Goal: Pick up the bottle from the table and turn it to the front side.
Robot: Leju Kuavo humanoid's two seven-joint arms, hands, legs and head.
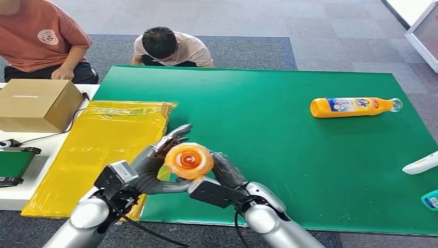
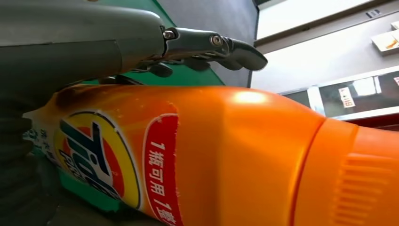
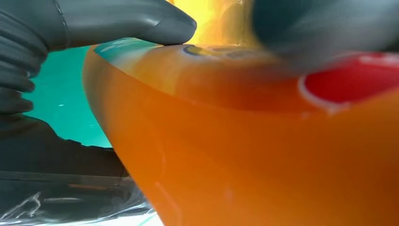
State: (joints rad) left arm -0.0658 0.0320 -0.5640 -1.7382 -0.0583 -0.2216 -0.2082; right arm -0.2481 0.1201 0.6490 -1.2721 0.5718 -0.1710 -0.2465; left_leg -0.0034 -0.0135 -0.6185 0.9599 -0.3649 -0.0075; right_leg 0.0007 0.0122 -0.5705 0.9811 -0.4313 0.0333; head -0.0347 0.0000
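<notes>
An orange detergent bottle point(image 1: 189, 160) is lifted above the near edge of the green table point(image 1: 268, 134), its round end facing my head camera. My left hand point(image 1: 155, 163) is open around its left side and my right hand point(image 1: 224, 175) holds it from the right. The left wrist view shows the bottle point(image 2: 211, 155) close up, with its round logo, a red label with white characters and its ribbed orange cap, my fingers point(image 2: 211, 47) reaching over it. In the right wrist view the bottle's orange body point(image 3: 244, 141) lies under my thumb point(image 3: 122, 21).
A second orange bottle point(image 1: 351, 107) lies on its side at the far right of the table. A yellow plastic bag point(image 1: 103, 139) covers the left part. A cardboard box point(image 1: 36, 103) stands on a white table. Two people sit beyond the far edge. White and teal objects lie at the right edge.
</notes>
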